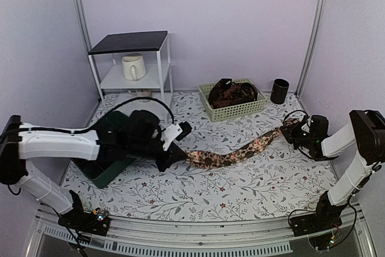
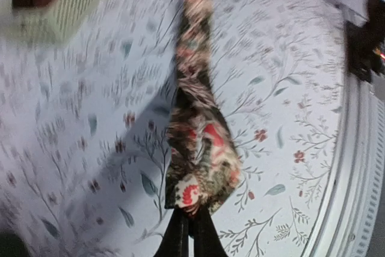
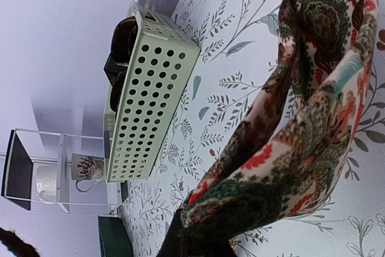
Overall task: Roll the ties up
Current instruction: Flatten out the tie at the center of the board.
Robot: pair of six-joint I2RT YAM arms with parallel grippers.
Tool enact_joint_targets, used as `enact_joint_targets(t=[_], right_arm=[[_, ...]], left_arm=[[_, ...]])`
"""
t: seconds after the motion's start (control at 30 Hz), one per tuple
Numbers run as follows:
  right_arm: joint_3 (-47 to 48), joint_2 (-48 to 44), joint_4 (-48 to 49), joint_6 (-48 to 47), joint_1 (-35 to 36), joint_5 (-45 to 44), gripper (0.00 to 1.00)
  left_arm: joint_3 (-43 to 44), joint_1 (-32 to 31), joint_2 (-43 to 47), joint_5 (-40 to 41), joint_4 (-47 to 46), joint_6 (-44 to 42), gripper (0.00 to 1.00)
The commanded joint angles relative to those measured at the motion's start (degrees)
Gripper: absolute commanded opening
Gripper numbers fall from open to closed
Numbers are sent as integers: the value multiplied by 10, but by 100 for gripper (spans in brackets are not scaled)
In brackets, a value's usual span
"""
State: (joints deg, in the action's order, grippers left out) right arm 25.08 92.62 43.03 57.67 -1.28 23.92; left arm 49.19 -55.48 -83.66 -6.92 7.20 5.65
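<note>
Where the left gripper (image 1: 175, 156) meets the fabric, its two dark fingers are closed together on one end of the paisley necktie (image 1: 231, 156). In the left wrist view the cloth is at its broadest just ahead of the tips. At the opposite end the right gripper (image 1: 293, 132) is likewise clamped on the necktie, which bunches and folds directly off its fingers in the right wrist view.

Between the two grips the necktie runs as one length across the middle of the floral-print tablecloth (image 1: 198, 197), slanting away from the arm bases toward the right. It does not touch the cloth along its whole run, as both held ends are raised.

Behind it and apart from it stands a pale green perforated basket (image 1: 237, 112) holding a heap of dark ties (image 1: 231, 93). A black cup (image 1: 279, 91) stands just right of the basket. Partly under the left arm sits a dark green bin (image 1: 105, 171). At the far left a white shelf unit (image 1: 129, 43) carries a cream mug (image 1: 133, 67) on its middle tier.
</note>
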Motion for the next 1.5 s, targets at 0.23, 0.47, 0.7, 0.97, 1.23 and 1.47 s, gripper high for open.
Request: enact_joint_targets(t=[0.23, 0.47, 0.7, 0.97, 1.23, 1.47], right_arm=[[17, 51, 69, 2, -19, 51, 5], [9, 80, 63, 6, -20, 62, 12], [52, 12, -176, -5, -26, 41, 38], [153, -69, -516, -48, -25, -95, 55], [162, -101, -576, -47, -14, -105, 44], [154, -105, -526, -78, -10, -107, 32]], left_arm=[[-25, -153, 79, -78, 84, -480, 0], [-30, -237, -16, -11, 81, -524, 0], [-21, -269, -40, 12, 82, -559, 0], [-20, -301, -82, 45, 93, -590, 0], [-19, -310, -103, 69, 83, -601, 0], [-56, -276, -78, 101, 89, -621, 0]])
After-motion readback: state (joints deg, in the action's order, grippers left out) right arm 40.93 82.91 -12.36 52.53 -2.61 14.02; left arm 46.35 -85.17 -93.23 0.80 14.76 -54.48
